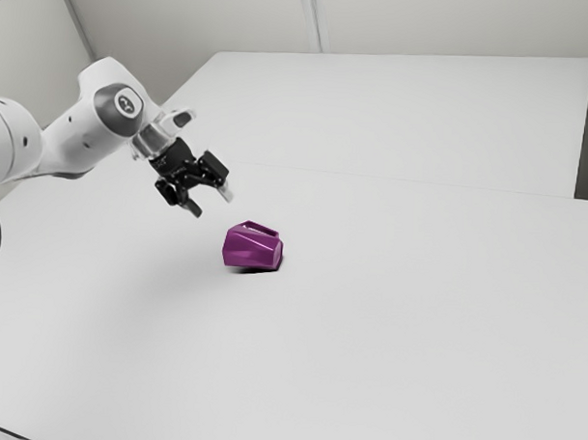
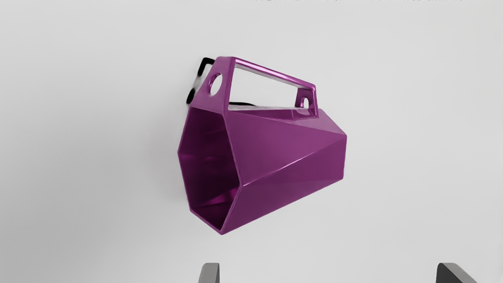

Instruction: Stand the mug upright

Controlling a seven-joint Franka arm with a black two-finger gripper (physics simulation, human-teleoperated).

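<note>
Hanging in the air, the gripper (image 1: 212, 202) has its two fingers spread wide, with a big gap between them. It holds nothing and touches nothing. The purple mug (image 1: 252, 248) lies on its side on the white counter (image 1: 396, 330), near the gripper but apart from it, a bit toward the exterior view's right. In the wrist view, the handle (image 2: 275, 72) is on the side away from the fingertips, and the mug's open end (image 2: 210, 169) looks dark inside.
</note>
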